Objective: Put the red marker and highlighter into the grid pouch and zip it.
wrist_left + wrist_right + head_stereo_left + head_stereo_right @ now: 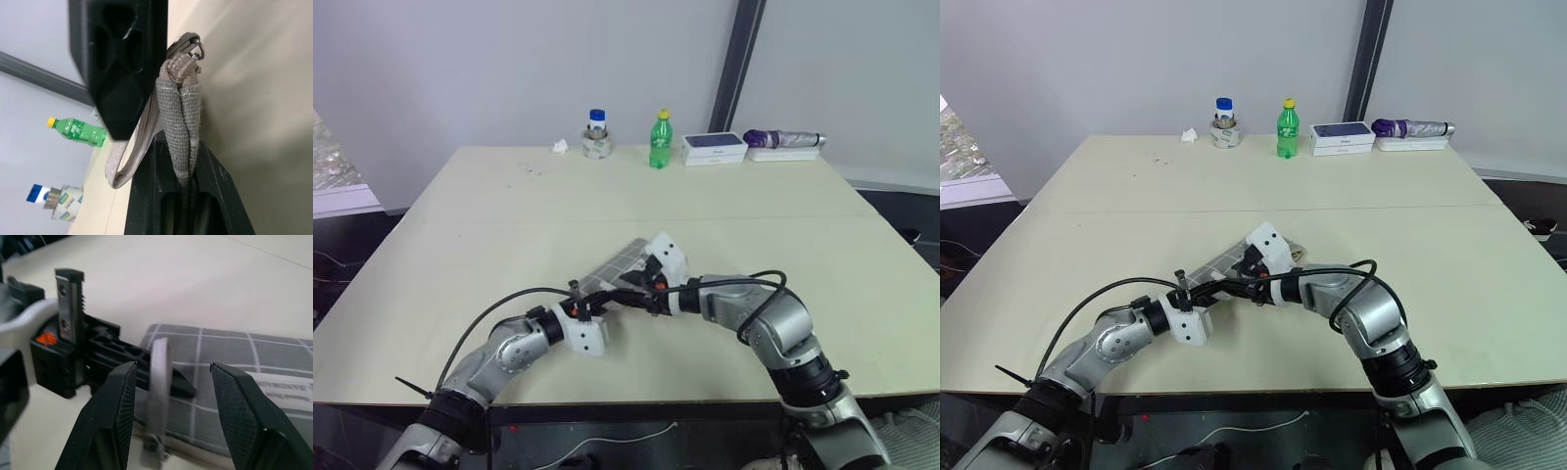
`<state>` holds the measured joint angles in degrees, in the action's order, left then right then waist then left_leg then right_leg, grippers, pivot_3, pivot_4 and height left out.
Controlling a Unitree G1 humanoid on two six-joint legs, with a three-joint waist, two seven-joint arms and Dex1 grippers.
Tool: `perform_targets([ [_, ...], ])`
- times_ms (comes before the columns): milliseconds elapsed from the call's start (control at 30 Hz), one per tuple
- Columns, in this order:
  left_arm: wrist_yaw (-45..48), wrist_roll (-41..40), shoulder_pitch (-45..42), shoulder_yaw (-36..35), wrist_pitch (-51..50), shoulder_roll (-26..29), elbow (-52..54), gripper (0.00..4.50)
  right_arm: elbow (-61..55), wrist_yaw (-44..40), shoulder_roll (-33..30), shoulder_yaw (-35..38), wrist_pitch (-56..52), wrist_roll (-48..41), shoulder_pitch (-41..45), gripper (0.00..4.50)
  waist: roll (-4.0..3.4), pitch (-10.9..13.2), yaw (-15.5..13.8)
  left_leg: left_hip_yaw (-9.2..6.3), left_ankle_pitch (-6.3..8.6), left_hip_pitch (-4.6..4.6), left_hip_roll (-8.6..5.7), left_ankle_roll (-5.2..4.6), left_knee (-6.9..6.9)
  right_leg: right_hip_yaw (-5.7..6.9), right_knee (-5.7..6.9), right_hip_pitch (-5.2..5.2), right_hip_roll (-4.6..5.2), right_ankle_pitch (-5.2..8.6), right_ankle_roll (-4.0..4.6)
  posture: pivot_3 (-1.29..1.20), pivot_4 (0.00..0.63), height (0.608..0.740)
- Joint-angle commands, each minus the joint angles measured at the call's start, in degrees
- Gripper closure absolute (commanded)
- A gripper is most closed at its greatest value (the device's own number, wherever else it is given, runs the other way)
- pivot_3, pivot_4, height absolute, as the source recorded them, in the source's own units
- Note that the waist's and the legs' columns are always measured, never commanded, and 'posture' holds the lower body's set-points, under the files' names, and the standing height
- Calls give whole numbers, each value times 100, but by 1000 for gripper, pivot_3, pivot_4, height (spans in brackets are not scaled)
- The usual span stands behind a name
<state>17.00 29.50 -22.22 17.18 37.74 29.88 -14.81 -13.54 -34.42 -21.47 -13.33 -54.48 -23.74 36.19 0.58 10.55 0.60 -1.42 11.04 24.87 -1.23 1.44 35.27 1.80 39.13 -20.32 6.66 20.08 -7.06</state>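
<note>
The grid pouch (625, 262) lies flat on the table, grey with white lines and a white label (288, 387). My left gripper (615, 295) is shut on the pouch's near fabric end, seen pinched between its fingers (146, 196). The grey pull cord (159, 382) with its metal ring (195, 46) hangs at that end. My right gripper (171, 369) stands open with the cord between its fingers (117, 401) and no pad touching it. It comes in just above the left one (644, 290). The red marker and the highlighter are out of view.
Along the table's far edge stand a tape roll with a blue-capped bottle (597, 137), a green bottle (660, 140), a white box (714, 148), a purple umbrella (783, 140) and a crumpled tissue (560, 147). The beige table (460, 255) spreads wide around the pouch.
</note>
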Motion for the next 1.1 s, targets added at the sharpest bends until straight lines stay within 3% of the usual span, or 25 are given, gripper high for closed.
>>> perform_targets([
  [33, 18, 110, 35, 113, -52, 16, -112, 4500, -107, 43, 33, 60, 106, 53, 152, 2018, 0, 0, 0, 0, 0, 0, 0, 0, 0, 0, 0, 0, 0, 0, 0, 0, 150, 740],
  [500, 20, 110, 34, 120, -62, 0, -93, 4500, -141, -79, -90, -182, 152, 247, 57, 2018, 0, 0, -1, 0, 0, 0, 0, 0, 0, 0, 0, 1, 0, 0, 0, 0, 150, 740],
  [600, 23, 110, 40, 121, -59, 4, -84, 4500, -104, -61, -92, -211, 141, 329, 29, 2807, 0, 0, -1, 0, 0, 0, 0, 0, 0, 0, 0, 1, 0, 0, 0, 0, 150, 740],
  [700, 21, 110, 45, 120, -58, 5, -78, 4500, -115, -106, -88, -223, 113, 331, 15, 4379, 0, 0, -1, 0, 0, 0, 0, 0, 0, 0, 0, 1, 0, 0, 0, 0, 150, 740],
  [933, 17, 103, 60, 116, -51, 7, -64, 4500, -94, -18, 138, 205, 114, 85, 18, 4449, 0, 0, -1, 0, 0, 0, 0, 0, 0, 0, 0, 1, 0, 0, 0, 0, 150, 740],
  [1100, 22, -124, 173, 13, 130, 84, -12, 4500, 795, 607, 309, 1150, 750, 296, 232, 4449, 0, 0, -1, 0, 0, 0, 0, 0, 0, 0, 0, 2, 0, 0, 0, 0, 150, 740],
])
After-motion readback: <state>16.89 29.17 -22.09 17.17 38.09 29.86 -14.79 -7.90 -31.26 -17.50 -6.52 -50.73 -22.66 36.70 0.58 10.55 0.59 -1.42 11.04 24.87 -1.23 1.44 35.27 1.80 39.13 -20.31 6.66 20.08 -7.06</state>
